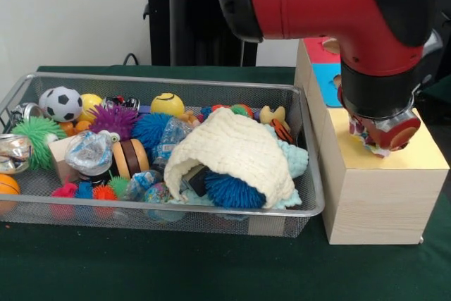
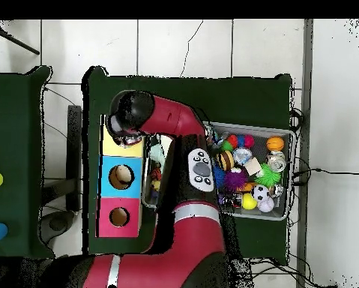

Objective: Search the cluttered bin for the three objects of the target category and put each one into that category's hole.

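My gripper (image 1: 384, 134) hangs just over the yellow top (image 1: 421, 154) of the wooden box (image 1: 373, 199), to the right of the bin. It is shut on a crumpled white piece with coloured patches, which sits close above the yellow surface and hides the hole there. The wire mesh bin (image 1: 313, 195) holds a heap of toys: a soccer ball (image 1: 61, 103), a yellow ball (image 1: 168, 103), a purple spiky ball (image 1: 113, 119) and a cream knit cloth (image 1: 236, 149). In the overhead view the arm's wrist (image 2: 130, 116) covers the yellow section.
The box has a blue section (image 2: 107, 178) and a red section (image 2: 106, 217), each with an open round hole. A blue spiky ball (image 1: 232, 192) pokes out from under the cloth. The bin's right wall stands close against the box. Green cloth (image 1: 176, 266) covers the table.
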`<state>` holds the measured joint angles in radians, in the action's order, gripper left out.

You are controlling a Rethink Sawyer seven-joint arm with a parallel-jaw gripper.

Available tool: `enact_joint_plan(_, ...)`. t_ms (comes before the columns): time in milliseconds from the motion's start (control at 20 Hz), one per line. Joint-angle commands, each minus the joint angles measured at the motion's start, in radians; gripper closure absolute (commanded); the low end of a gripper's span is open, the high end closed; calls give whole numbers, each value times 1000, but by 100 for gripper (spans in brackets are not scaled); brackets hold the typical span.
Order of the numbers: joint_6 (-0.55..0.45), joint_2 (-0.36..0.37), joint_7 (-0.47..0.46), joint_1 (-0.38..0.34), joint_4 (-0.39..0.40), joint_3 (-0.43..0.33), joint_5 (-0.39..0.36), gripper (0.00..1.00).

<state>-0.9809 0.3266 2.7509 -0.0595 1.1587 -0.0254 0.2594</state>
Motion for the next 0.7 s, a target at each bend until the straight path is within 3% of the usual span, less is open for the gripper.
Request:
enact_joint_plan(50, 137, 124, -318, -64, -39, 5, -209, 100)
enact_joint_plan(100, 136, 119, -314, -34, -84, 68, -302, 100)
enact_joint_plan(200, 148, 112, -271, -2, -111, 129, -394, 100)
enact_joint_plan(250, 174, 116, -266, -4, -104, 124, -418, 100)
enact_joint_plan(600, 311, 187, -206, -66, 45, -9, -446, 100)
enact_joint_plan(700, 296, 190, -203, -70, 36, -23, -454, 100)
